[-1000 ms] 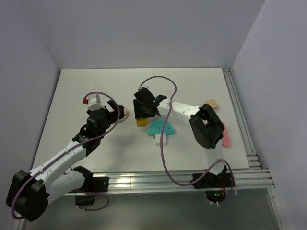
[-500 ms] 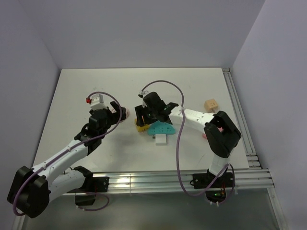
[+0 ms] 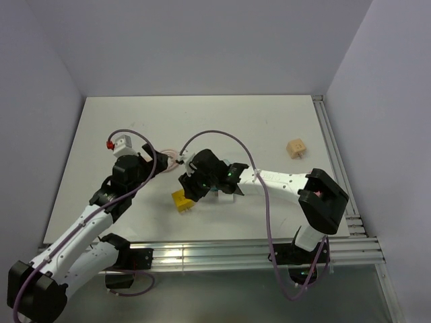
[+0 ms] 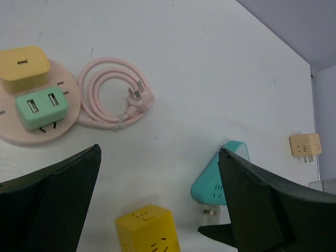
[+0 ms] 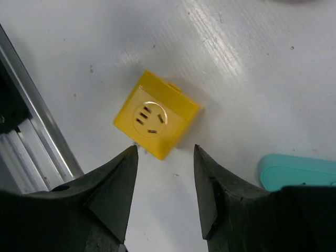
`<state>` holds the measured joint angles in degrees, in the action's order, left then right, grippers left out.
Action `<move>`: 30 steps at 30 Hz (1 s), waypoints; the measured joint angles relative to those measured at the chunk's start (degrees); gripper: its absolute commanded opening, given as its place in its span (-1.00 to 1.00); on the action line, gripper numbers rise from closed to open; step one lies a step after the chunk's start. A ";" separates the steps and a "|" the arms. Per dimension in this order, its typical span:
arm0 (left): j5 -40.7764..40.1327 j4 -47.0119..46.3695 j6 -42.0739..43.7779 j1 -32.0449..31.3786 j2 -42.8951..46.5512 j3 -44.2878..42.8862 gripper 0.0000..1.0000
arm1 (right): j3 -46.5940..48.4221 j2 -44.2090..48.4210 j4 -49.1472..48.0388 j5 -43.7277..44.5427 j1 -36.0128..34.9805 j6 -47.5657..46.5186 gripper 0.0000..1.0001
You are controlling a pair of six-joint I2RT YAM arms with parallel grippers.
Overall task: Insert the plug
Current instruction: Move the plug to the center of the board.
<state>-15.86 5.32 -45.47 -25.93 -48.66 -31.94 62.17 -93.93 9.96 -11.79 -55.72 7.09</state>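
Observation:
The mint-green plug (image 4: 41, 107) lies on a round pink socket disc (image 4: 31, 134), beside a pale yellow block (image 4: 23, 65); I cannot make it out in the top view. My left gripper (image 4: 160, 152) is open and empty, hovering above the table (image 3: 145, 165). My right gripper (image 5: 164, 152) is open and empty. Its tips stand just short of the yellow cube (image 5: 157, 114), apart from it. The cube lies tilted on the table (image 3: 182, 200) and also shows in the left wrist view (image 4: 147, 231).
A teal triangular socket block (image 4: 223, 178) with a white piece (image 4: 210, 212) at its edge lies right of the cube. A coiled pink cable (image 4: 113, 97) lies by the disc (image 3: 172, 156). A tan plug (image 3: 295, 147) sits far right. Metal rails (image 3: 256, 250) run along the near edge.
The right gripper carried the yellow cube toward the near left, set it down and opened. The left arm drew back to the left.

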 measured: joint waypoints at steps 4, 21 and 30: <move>1.68 5.60 -2.40 0.33 2.43 -0.26 0.99 | -1.40 0.98 0.09 1.68 -1.05 -1.29 0.36; 1.40 20.09 -5.40 1.20 7.21 -4.24 0.99 | -3.80 3.72 0.11 22.43 -12.90 16.81 0.99; 0.90 23.37 -5.44 1.68 7.58 -6.56 0.99 | 7.15 -7.17 3.45 28.57 -13.86 20.76 0.98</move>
<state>-14.96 28.69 -50.92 -24.25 -41.08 -38.50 69.32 -101.10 13.41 16.78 -69.58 27.86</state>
